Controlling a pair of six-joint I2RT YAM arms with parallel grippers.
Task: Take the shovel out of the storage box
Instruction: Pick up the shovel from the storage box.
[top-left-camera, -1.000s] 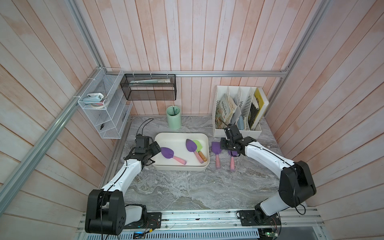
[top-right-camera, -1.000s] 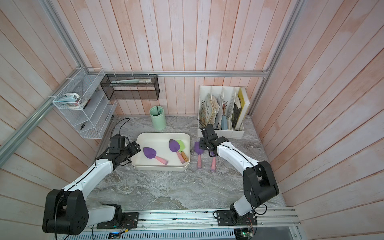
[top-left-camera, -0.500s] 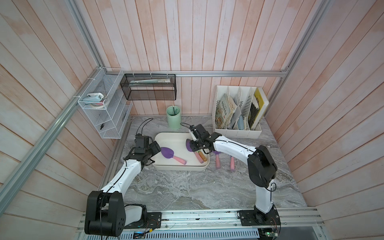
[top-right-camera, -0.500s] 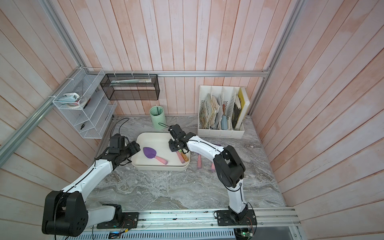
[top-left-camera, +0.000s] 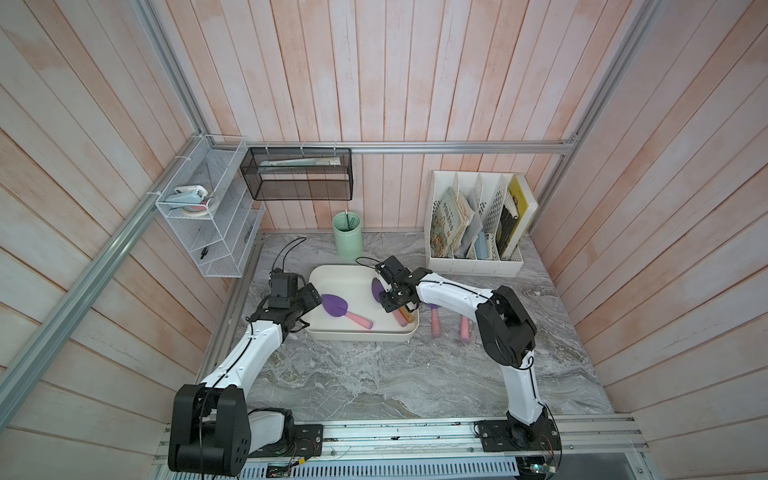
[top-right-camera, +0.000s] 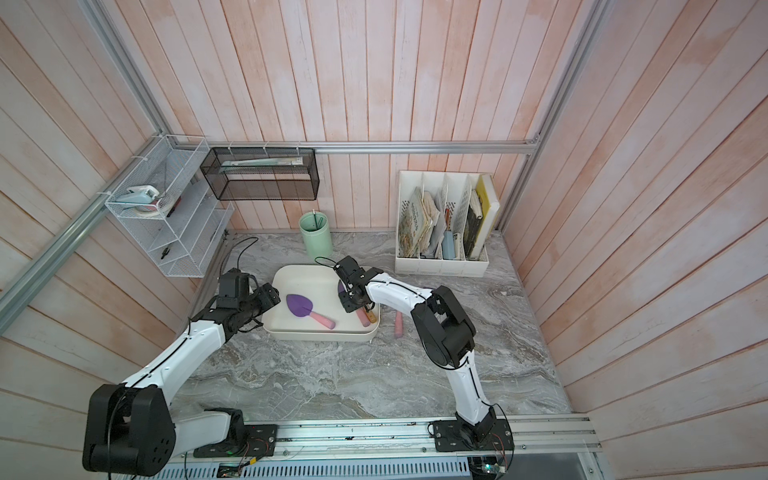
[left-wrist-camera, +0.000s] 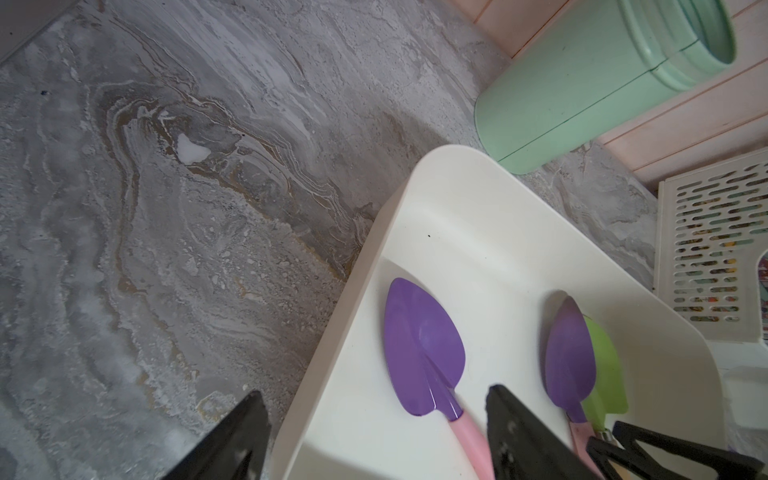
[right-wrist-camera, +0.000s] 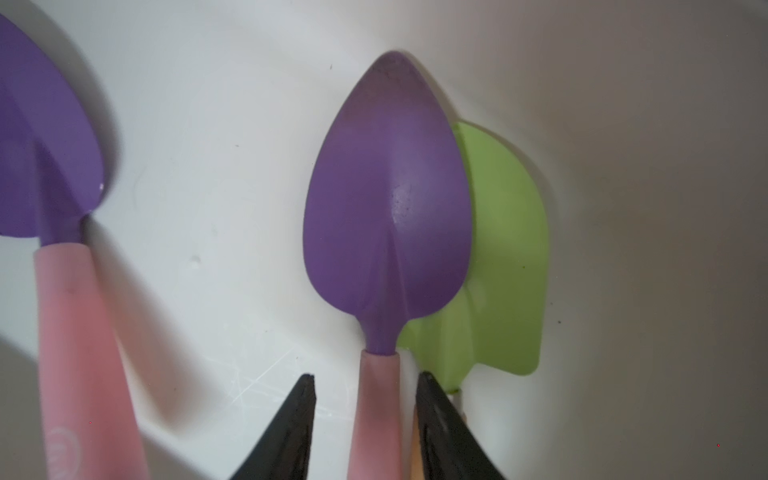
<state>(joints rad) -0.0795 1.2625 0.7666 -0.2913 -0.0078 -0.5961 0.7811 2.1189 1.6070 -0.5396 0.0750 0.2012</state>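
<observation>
The storage box (top-left-camera: 357, 336) (top-right-camera: 320, 335) is a shallow cream tub in mid-table. Three shovels lie in it. A purple shovel (top-left-camera: 336, 305) (left-wrist-camera: 422, 345) with a pink handle lies at its left. Another purple shovel (right-wrist-camera: 386, 199) lies at its right, partly over a green shovel (right-wrist-camera: 507, 249). My right gripper (right-wrist-camera: 365, 376) (top-left-camera: 392, 301) is down in the box, open, its jaws straddling that second shovel's pink handle with a gap on one side. My left gripper (left-wrist-camera: 376, 415) (top-left-camera: 311, 297) is open above the box's left wall, neither finger down in it.
Two pink-handled shovels (top-left-camera: 435, 326) (top-left-camera: 464, 330) lie on the marble right of the box. A mint cup (top-left-camera: 347, 235) stands behind it and a white file rack (top-left-camera: 473, 232) at the back right. A black mesh basket (top-left-camera: 297, 174) and a wire shelf (top-left-camera: 203, 220) hang on the walls.
My right arm swung left from the table beside the box into the box and came down over the right purple shovel's handle, jaws narrowing slightly. The left arm stayed put.
</observation>
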